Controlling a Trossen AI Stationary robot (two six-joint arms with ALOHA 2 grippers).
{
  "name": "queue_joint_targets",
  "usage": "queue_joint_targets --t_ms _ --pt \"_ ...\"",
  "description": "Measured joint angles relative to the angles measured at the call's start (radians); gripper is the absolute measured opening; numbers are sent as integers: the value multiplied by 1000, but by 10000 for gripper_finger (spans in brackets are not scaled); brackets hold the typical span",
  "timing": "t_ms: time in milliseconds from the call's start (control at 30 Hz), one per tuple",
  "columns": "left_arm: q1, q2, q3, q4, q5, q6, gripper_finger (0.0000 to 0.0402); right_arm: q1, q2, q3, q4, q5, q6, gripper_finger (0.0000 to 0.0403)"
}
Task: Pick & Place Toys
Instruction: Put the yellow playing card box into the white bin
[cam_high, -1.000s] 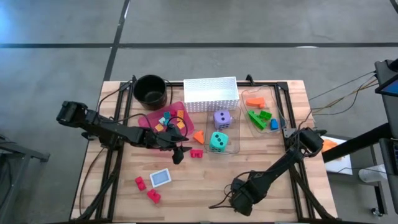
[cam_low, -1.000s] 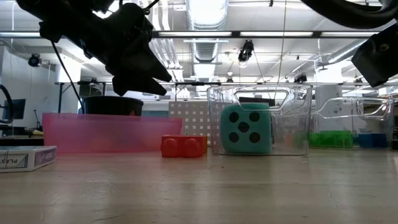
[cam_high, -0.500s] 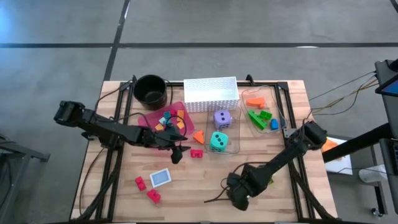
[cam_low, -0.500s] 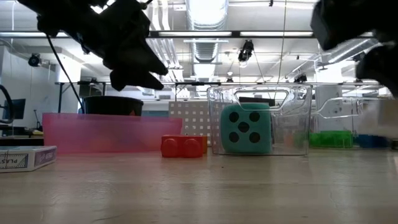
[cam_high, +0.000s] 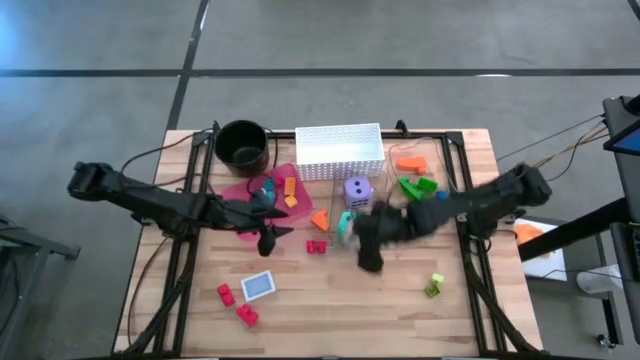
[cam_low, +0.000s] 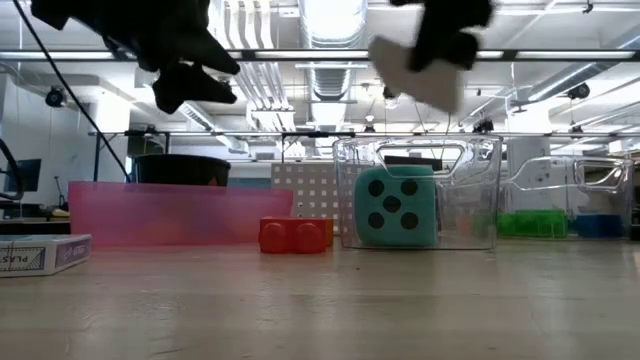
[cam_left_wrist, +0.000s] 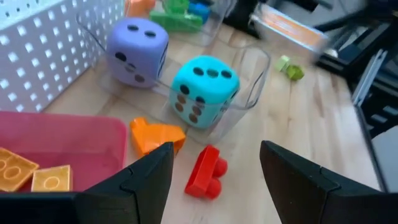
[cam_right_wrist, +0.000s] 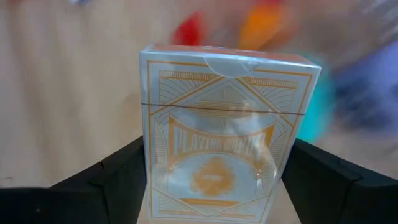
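As the high view shows, the right claw (cam_high: 368, 238) hangs beside the teal dotted die (cam_high: 346, 225). Its wrist view shows it gripping a white-and-orange card box (cam_right_wrist: 224, 130) reading "PLAYING". The left claw (cam_left_wrist: 214, 180) stands open, empty, above the red plastic brick (cam_left_wrist: 206, 171).

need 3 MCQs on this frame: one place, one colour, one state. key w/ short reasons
1. Where is the teal die?
A. on the floor
B. in the clear bin
C. on a shelf

2. What colour is the die next to it?
A. yellow
B. red
C. purple

3. What is in the right gripper?
A. a card box
B. nothing
C. a spoon

Key:
1 B: the left wrist view shows the bin's clear walls around the teal die.
2 C: a purple die sits beside it in the same bin.
3 A: the right wrist view shows the box upright between the two fingers.
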Motion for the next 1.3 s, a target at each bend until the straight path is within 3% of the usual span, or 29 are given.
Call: queue_joint_targets --t_ms 233,400,600,900,1167,1300 --pt "0 -32 -1 4 -10 1 242 -354 -67 0 119 -26 -373 326" --pt "0 -27 -2 8 -96 21 242 -604 -47 0 187 -118 -591 311" --pt "1 -27 -2 18 -219 30 242 -814 45 -1 354 -245 -697 312" --pt "2 -27 -2 21 -231 29 242 -875 184 7 421 -250 -837 330" --pt "2 -28 -2 25 -231 26 242 -879 250 113 410 -249 -870 332" --pt "4 -28 -2 28 -235 26 242 -878 270 169 352 -328 -880 332"
